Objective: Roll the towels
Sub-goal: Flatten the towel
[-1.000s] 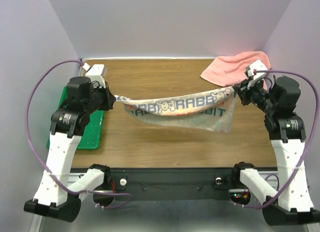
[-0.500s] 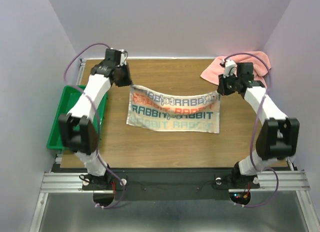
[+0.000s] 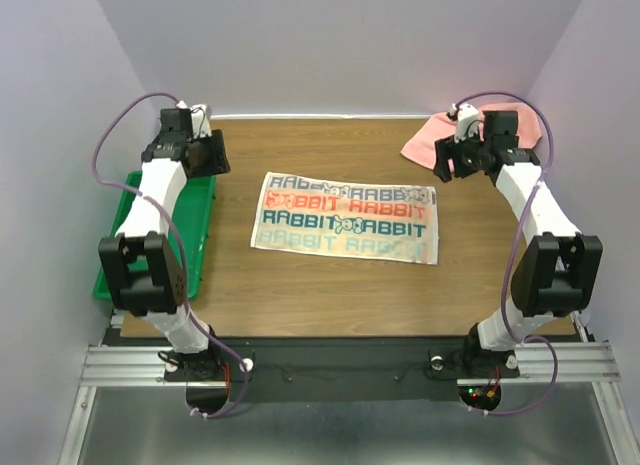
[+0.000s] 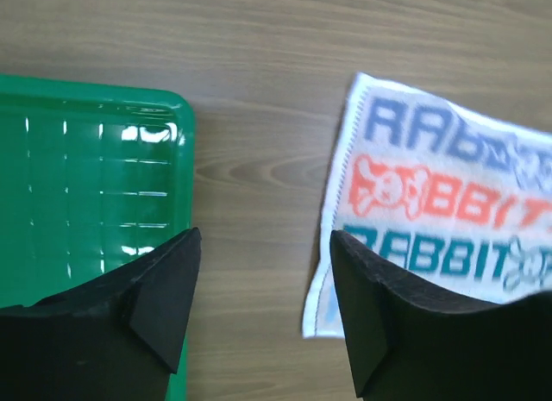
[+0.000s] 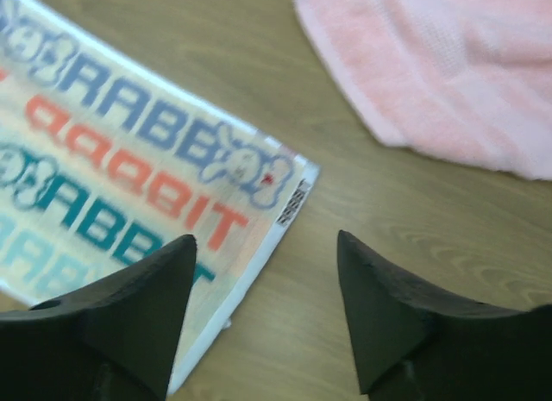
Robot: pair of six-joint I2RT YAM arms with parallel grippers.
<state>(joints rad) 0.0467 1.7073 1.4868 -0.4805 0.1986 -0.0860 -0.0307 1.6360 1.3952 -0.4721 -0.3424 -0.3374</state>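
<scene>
A: What shows from above?
B: A brown wood-grain table [image 3: 330,285] boxed in by plain lilac walls [image 3: 330,45]. The printed towel [image 3: 347,217] lies flat at centre, and the pink towel [image 3: 428,143] is bunched at upper right. A green tray [image 3: 197,247] sits at the left.
A: And the pincers?
B: The left gripper [image 3: 212,157] is just off the printed towel's upper left corner and the right gripper [image 3: 447,163] just off its upper right. Both are spread and empty.
A: Left wrist view?
B: Jaws apart over bare wood, tray at left, printed towel at right.
A: Right wrist view?
B: Jaws apart, printed towel at left, pink towel at upper right, wood between.
</scene>
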